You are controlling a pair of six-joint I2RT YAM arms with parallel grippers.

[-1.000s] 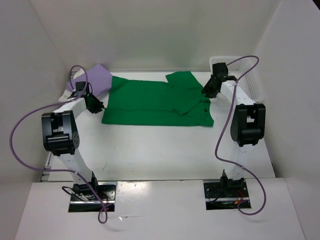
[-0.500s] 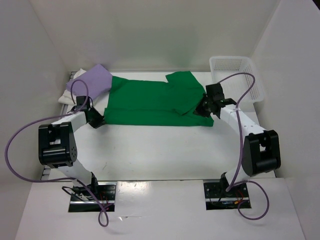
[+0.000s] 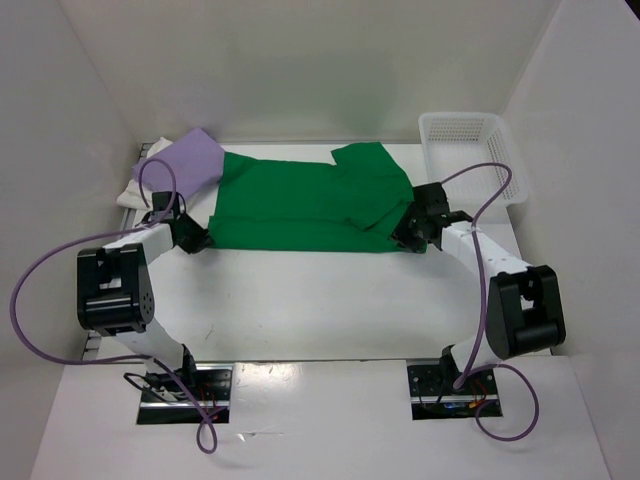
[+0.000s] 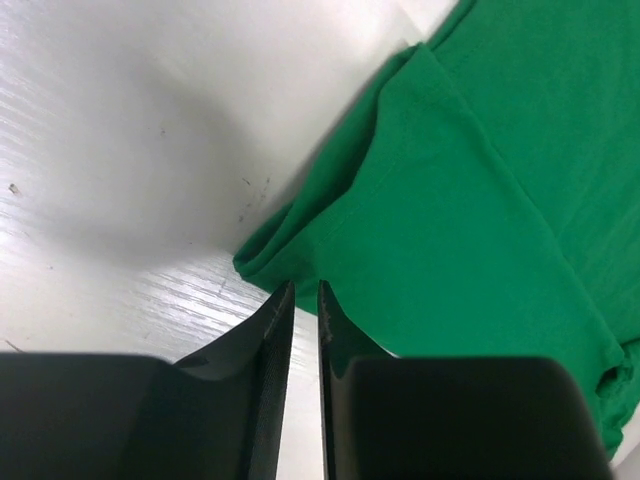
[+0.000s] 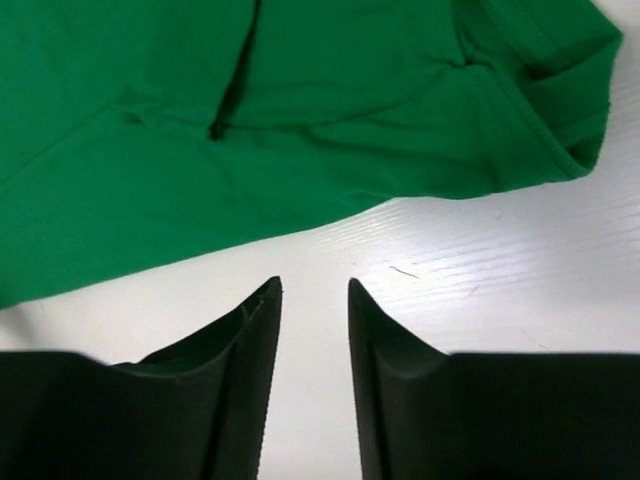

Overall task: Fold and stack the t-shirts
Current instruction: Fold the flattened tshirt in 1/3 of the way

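Observation:
The green t-shirt lies partly folded at the middle back of the table. The lilac t-shirt lies folded at the back left, on top of the white t-shirt, of which only an edge shows. My left gripper is low at the green shirt's near-left corner. In the left wrist view its jaws stand a narrow slit apart and empty, tips at the folded corner. My right gripper is at the near-right corner. In the right wrist view it is open over bare table, just short of the shirt's hem.
A white lattice basket stands at the back right, beside the right arm. White walls enclose the table on the left, back and right. Purple cables loop from both arms.
My right arm has swung from the back right, by the basket, down to the green shirt's near-right corner. My left gripper has shifted slightly nearer, to the near-left corner.

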